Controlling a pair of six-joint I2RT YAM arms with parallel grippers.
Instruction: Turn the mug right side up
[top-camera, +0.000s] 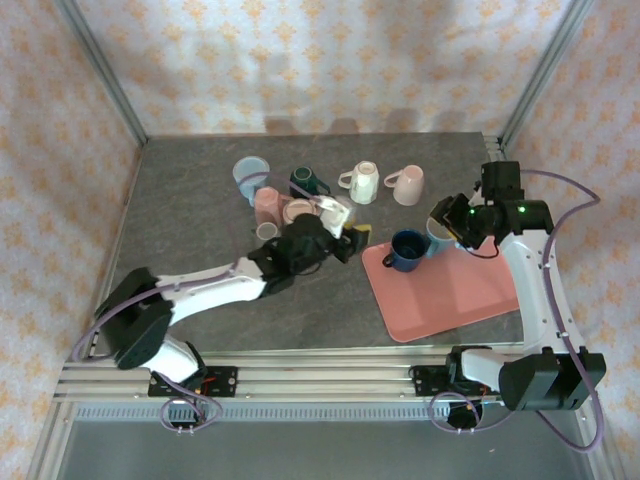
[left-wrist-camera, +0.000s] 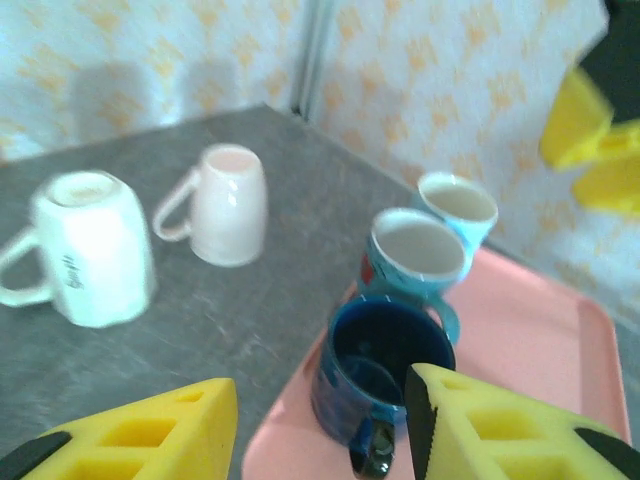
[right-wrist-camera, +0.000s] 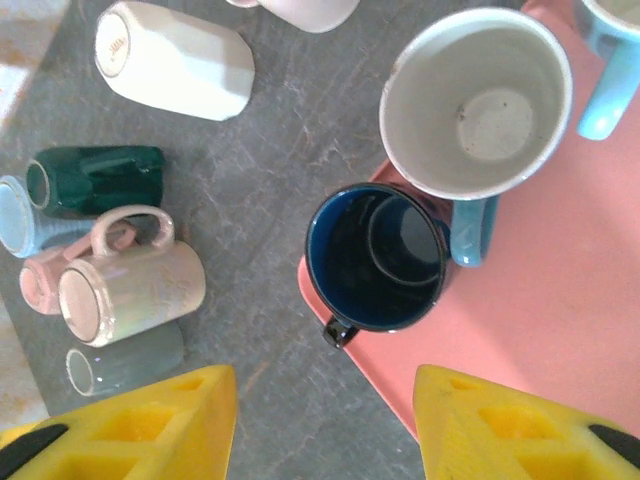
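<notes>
The navy mug (right-wrist-camera: 375, 255) sits mouth-up on the pink tray (right-wrist-camera: 560, 330) beside the blue mug (right-wrist-camera: 470, 100), so it looks done. The left claw (left-wrist-camera: 320, 400) is apart and empty, the right claw (right-wrist-camera: 325, 385) apart too.

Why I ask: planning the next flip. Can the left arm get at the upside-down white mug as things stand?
Probably yes: the left gripper is open, holding nothing, and bare table lies between it and the white mug; the pink mug stands apart.
</notes>
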